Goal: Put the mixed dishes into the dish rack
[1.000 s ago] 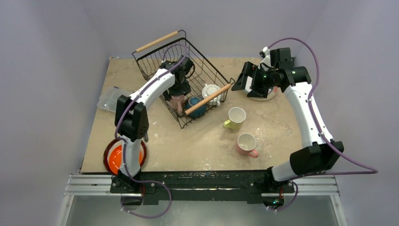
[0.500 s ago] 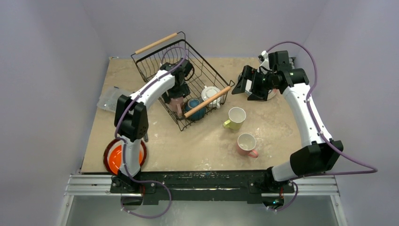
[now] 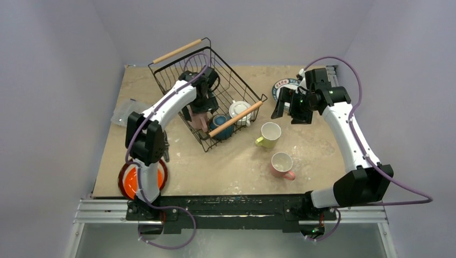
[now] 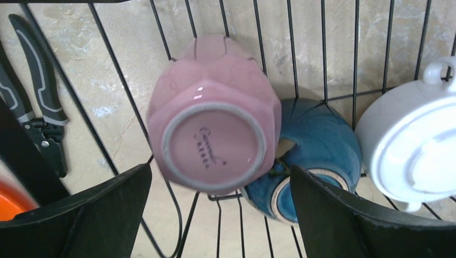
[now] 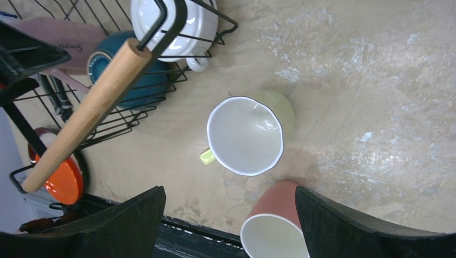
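Observation:
The dish rack (image 3: 223, 75), a black wire basket with wooden handles, stands at the far middle. It holds an upturned pink mug (image 4: 215, 115), a teal bowl (image 4: 320, 145) and a white two-handled cup (image 4: 414, 150). My left gripper (image 3: 201, 105) hangs open just above the pink mug (image 3: 200, 119), holding nothing. My right gripper (image 3: 282, 107) is open and empty near the yellow-green mug (image 5: 247, 134) and a second pink mug (image 5: 274, 228), which stand on the table right of the rack. A teal-rimmed plate (image 3: 284, 86) lies far right. An orange plate (image 3: 130, 181) lies near left.
Black pliers (image 4: 37, 115) lie on the table beside the rack's left side. A clear plastic piece (image 3: 123, 112) lies at the table's left edge. The rack's near wooden handle (image 5: 86, 113) runs between the rack's dishes and the loose mugs. Walls close in on three sides.
My right gripper has moved off the teal-rimmed plate toward the near side, and the plate now shows. The rack and my left gripper have shifted slightly toward the near side.

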